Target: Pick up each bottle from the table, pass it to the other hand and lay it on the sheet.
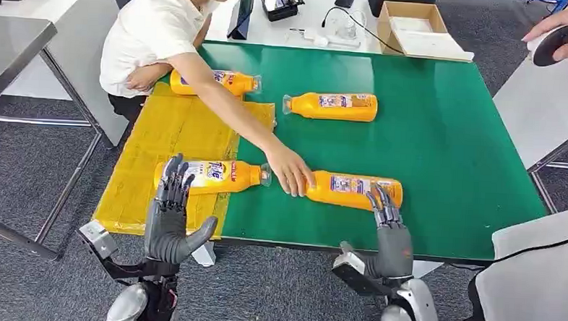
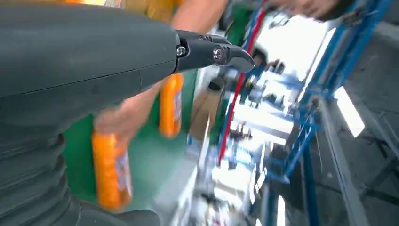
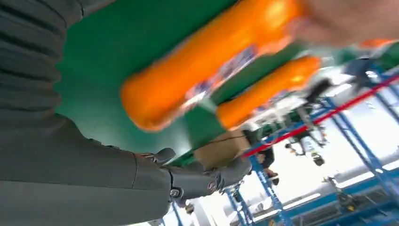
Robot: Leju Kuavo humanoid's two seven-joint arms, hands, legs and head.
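left hand (image 1: 171, 221) wide, empty, over sheet (image 1: 142, 190) by laid bottle (image 1: 212, 175) | right hand (image 1: 388, 226) wide, empty, at near bottle (image 1: 356, 190) on green surface (image 1: 455, 139) | person's hand (image 1: 289, 171) steadies it, likely resetting for pickup

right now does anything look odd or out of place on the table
Yes: a person's hand reaches across the green table and grips the neck of the near right bottle, right in front of the robot's right hand. No spill or damage shows.
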